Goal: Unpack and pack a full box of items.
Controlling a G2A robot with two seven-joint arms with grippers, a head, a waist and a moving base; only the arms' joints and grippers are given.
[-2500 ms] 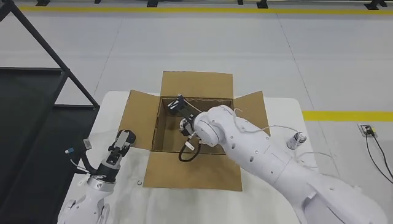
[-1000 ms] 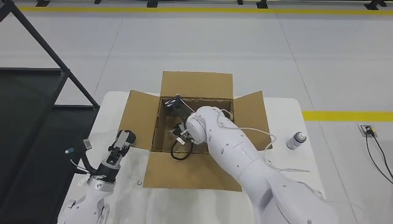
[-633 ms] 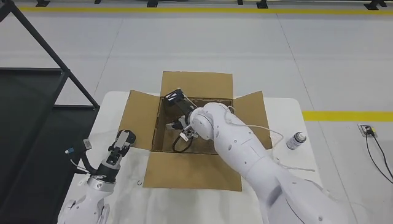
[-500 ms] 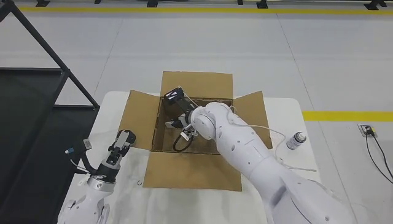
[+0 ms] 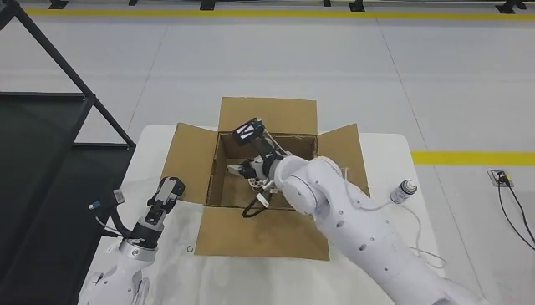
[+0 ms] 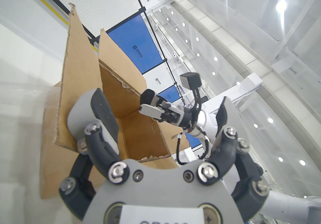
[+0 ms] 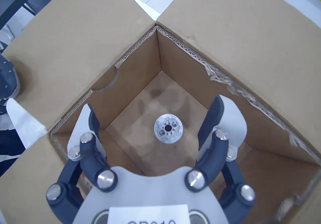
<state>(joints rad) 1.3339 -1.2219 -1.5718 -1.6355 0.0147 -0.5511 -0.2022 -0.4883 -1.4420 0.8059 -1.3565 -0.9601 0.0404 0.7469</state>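
Note:
The open cardboard box [image 5: 267,114] stands mid-table with its flaps spread. My right gripper [image 5: 241,170] hangs over the box's left half, open with nothing between its fingers. In the right wrist view the right gripper [image 7: 154,107] points down into the box [image 7: 205,34]. On the box floor below it lies a small round white item [image 7: 168,128] with holes in its top. My left gripper [image 5: 167,190] is low over the table, left of the box, open and holding nothing. In the left wrist view the left gripper [image 6: 161,102] faces the box's side [image 6: 82,79].
A small spray can [image 5: 404,191] stands on the white table [image 5: 384,150] right of the box. The box's front flap [image 5: 263,234] lies flat toward me. A dark metal frame [image 5: 75,96] rises beyond the table's left edge.
The right arm is still over the box: its wrist rose, and its elbow moved right. The left arm and the can have stayed put.

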